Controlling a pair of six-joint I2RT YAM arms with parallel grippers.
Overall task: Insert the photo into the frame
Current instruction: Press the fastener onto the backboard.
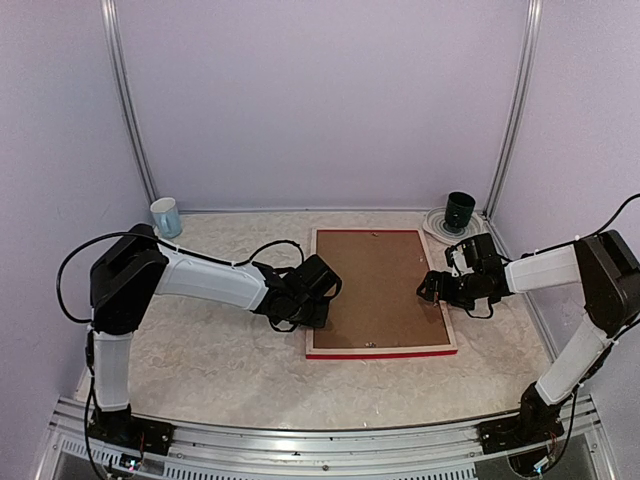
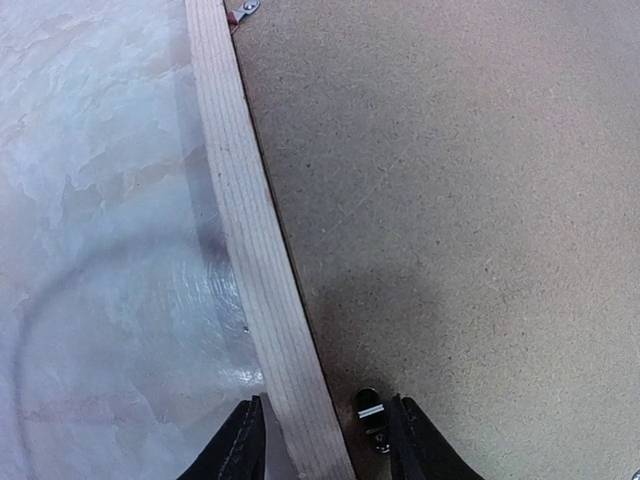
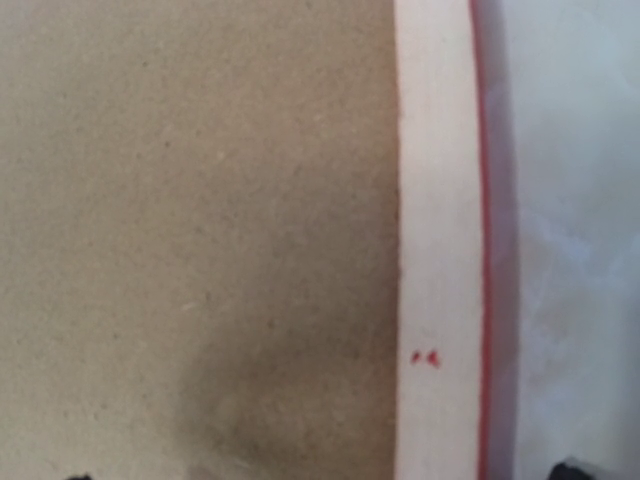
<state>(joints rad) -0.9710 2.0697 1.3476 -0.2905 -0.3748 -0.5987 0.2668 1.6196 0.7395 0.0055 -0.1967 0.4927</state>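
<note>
While both arms reach in from opposite sides, the frame (image 1: 380,349) lies face down near the middle of the pale marbled table (image 1: 220,350), slightly toward 3 o'clock. Its pale wood back faces up and a thin red edge shows along the 6 o'clock side. A plain brown backing board (image 1: 375,290) fills the opening inside the rails; whether the photo lies beneath it cannot be told. The left gripper (image 2: 327,435) sits at the frame's 9 o'clock rail, partly open. In its wrist view its black fingers (image 2: 240,445) stand on either side of the wooden rail, one over the table and one over the board. A small black metal clip (image 2: 371,412) lies between the rail and the board-side finger, and the fingers are not closed on anything. The right gripper (image 1: 428,288) hovers at the frame's 3 o'clock rail with its jaws spread as wide as they go, holding nothing. Its wrist view shows only the very tips at the bottom corners, with board, pale rail and red edge between them. At the table's 10 o'clock corner stands a white and blue cup (image 1: 166,216). At 1 o'clock a dark green cup (image 1: 460,210) stands on a pale plate (image 1: 437,225).
</note>
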